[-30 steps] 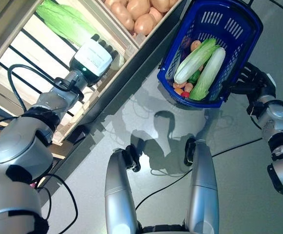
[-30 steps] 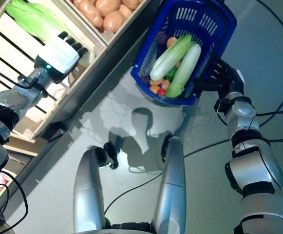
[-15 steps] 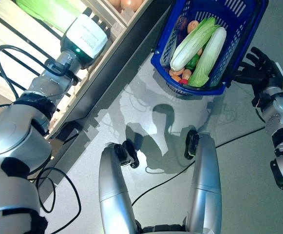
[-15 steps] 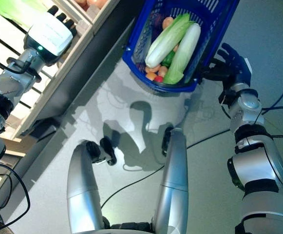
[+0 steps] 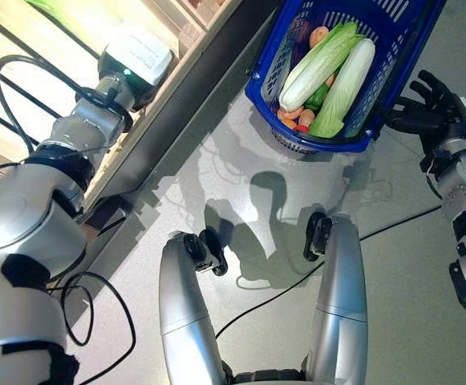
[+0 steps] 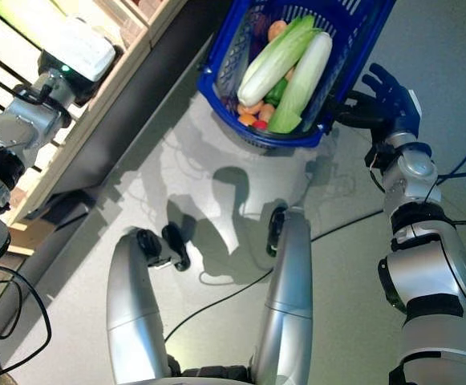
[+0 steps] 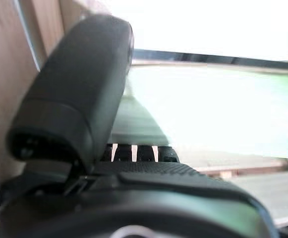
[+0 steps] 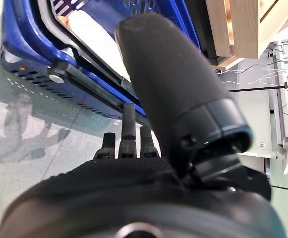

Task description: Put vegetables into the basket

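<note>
The blue plastic basket [image 5: 341,147] stands on the floor at the top of the eye views. In it lie two long pale green cabbages [image 5: 317,64], with small orange, red and green vegetables under them. My right hand [image 5: 433,108] is open, fingers straight, just beside the basket's right wall; the basket [image 8: 29,59] lies past its thumb [image 8: 173,74] in the right wrist view. My left hand [image 5: 136,56] reaches into the wooden stand's shelf [image 5: 164,76]. In the left wrist view its fingers are straight and a pale green leafy vegetable [image 7: 223,109] lies just past them, untouched.
The wooden vegetable stand [image 6: 96,128] runs along the left side with a dark base strip [image 5: 184,112] at the floor. Grey floor [image 5: 241,192] lies between the stand and the basket.
The whole picture has shifted, so the camera has moved. My left hand has gone a little deeper into the shelf. My right hand has eased slightly off the basket's wall.
</note>
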Available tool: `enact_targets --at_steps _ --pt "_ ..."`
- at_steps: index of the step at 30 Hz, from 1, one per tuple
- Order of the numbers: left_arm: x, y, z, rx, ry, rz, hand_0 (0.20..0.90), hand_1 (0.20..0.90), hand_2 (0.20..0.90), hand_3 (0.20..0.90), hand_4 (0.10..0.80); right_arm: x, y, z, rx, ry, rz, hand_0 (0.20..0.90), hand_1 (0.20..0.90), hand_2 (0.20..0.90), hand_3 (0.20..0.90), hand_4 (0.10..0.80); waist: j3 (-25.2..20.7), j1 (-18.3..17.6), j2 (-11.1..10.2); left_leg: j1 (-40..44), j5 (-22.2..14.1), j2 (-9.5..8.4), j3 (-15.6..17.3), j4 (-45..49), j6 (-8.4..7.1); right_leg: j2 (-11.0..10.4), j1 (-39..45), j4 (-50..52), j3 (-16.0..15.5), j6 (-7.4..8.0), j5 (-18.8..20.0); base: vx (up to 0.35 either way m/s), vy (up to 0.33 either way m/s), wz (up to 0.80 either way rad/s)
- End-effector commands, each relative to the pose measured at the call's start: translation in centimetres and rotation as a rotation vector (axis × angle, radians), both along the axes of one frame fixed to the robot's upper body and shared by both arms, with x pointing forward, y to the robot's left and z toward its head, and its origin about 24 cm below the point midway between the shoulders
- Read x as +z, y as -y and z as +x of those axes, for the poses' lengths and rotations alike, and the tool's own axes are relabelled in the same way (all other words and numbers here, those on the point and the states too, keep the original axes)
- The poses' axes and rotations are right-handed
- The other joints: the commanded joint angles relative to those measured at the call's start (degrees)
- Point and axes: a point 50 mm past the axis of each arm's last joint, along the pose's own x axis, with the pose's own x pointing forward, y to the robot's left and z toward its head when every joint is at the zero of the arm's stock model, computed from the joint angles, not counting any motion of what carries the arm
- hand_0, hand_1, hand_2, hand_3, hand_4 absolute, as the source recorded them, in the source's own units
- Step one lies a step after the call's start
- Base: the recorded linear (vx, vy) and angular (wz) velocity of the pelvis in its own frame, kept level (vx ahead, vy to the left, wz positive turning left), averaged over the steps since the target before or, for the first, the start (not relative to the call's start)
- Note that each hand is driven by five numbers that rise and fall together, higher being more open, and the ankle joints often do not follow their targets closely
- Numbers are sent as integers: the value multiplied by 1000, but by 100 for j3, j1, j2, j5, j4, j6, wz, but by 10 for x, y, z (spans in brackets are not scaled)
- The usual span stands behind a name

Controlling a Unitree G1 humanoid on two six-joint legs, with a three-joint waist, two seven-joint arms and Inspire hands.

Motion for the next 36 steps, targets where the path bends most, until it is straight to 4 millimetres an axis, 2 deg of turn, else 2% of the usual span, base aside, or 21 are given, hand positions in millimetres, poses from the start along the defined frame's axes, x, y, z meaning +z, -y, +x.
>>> enact_targets --at_steps 1,6,15,22,25,29,33,35,36 --pt "58 -31 -15 111 172 -73 300 300 300 300 400 36 12 -6 -25 165 65 900 900 900 900 800 -42 -149 -11 206 -241 176 -329 -400 -553 -400 647 -934 -19 156 510 -9 -43 1" --pt "58 -33 -16 100 184 -62 300 300 300 300 400 38 10 -5 1 170 58 900 900 900 900 800 -101 -140 -33 459 -197 196 -258 -601 -547 -406 878 -1081 -119 143 513 -17 -29 1" --pt "53 -30 -20 -47 265 -23 300 300 300 300 400 27 2 -2 64 144 61 900 900 900 900 800 -261 -115 -22 1538 -40 180 8 -1309 -558 -290 1904 -1530 -310 91 430 0 -22 -2" --pt "41 -31 -23 -142 269 -62 300 300 300 300 400 15 -7 0 128 118 44 900 900 900 900 800 -513 -81 -28 2473 130 139 136 -2009 -579 -250 2768 -1966 -414 3 347 31 -29 -3" --pt "30 -36 -26 -198 281 -131 300 300 300 300 400 3 -11 0 156 86 35 900 900 900 900 800 -752 -28 -58 3040 286 73 189 -2504 -575 -239 3303 -2313 -529 -66 359 71 -52 3" --pt "17 -42 -33 -274 307 -313 300 300 300 300 400 -15 -17 -1 175 45 47 900 900 900 900 800 -1035 40 -112 3751 553 -7 292 -3230 -548 -190 3991 -2848 -719 -119 445 66 -55 4" --pt "1 -44 -37 -366 338 -711 300 300 300 300 400 -42 -28 -3 201 -7 76 900 900 900 900 800 -1313 149 -177 4470 808 -136 332 -4015 -538 -95 4732 -3514 -893 -136 515 64 -77 3" --pt "-12 -41 -37 -397 320 -801 300 300 300 300 400 -53 -36 -2 216 -38 73 900 900 900 900 800 -1430 193 -204 4789 927 -203 338 -4374 -539 -70 5060 -3832 -1007 -131 567 39 -76 3" --pt "-21 -37 -38 -432 317 -892 300 300 300 300 400 -60 -43 -2 234 -54 76 900 900 900 900 800 -1540 239 -229 4968 1188 -265 363 -4717 -491 -25 5268 -4195 -1134 -184 778 12 -76 -1"
